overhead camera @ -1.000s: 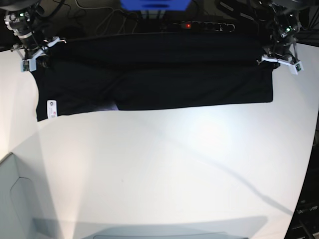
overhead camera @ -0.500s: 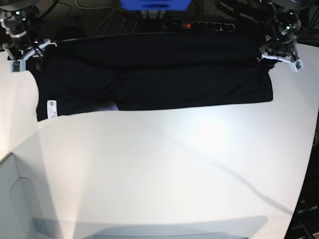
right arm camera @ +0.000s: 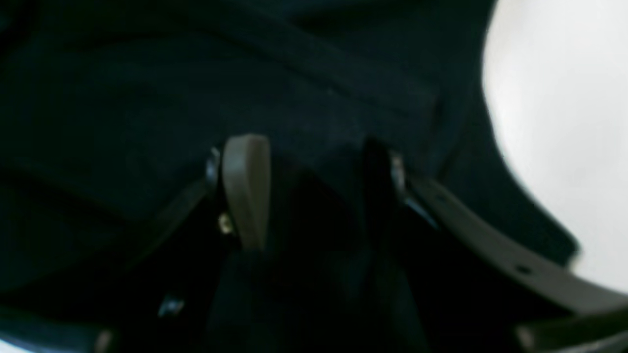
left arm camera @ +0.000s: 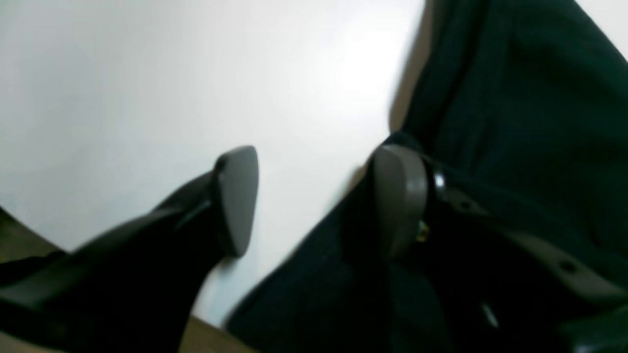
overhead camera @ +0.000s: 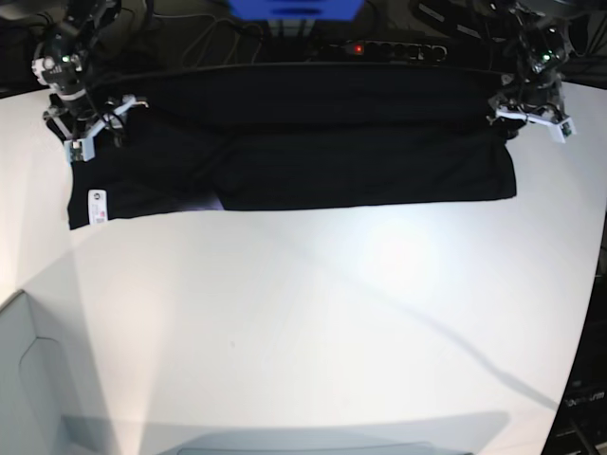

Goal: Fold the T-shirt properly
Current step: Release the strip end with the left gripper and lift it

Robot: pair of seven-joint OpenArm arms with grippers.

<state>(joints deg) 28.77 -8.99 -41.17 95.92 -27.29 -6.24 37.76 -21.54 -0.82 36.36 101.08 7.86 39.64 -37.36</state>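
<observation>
The black T-shirt [overhead camera: 360, 161] lies as a long folded band along the table's far edge, with its white label [overhead camera: 97, 206] at the near left corner. No print shows. My right gripper [overhead camera: 90, 128] hovers over the shirt's left end. In the right wrist view it [right arm camera: 311, 191] is open with only dark cloth [right arm camera: 147, 98] beneath. My left gripper [overhead camera: 531, 116] is at the shirt's right end. In the left wrist view it [left arm camera: 316, 198] is open, with one finger [left arm camera: 235, 196] over the bare table and the other at the cloth's edge [left arm camera: 530, 98].
The white table [overhead camera: 313, 322] stretches toward the near edge. A power strip with a red light [overhead camera: 356, 47], a blue object [overhead camera: 296, 9] and cables sit behind the shirt. A grey bin [overhead camera: 19, 379] is at the near left corner.
My right gripper swung out left, then came back in over the shirt's left end. The shirt's right edge shifted slightly left. My left gripper barely moved.
</observation>
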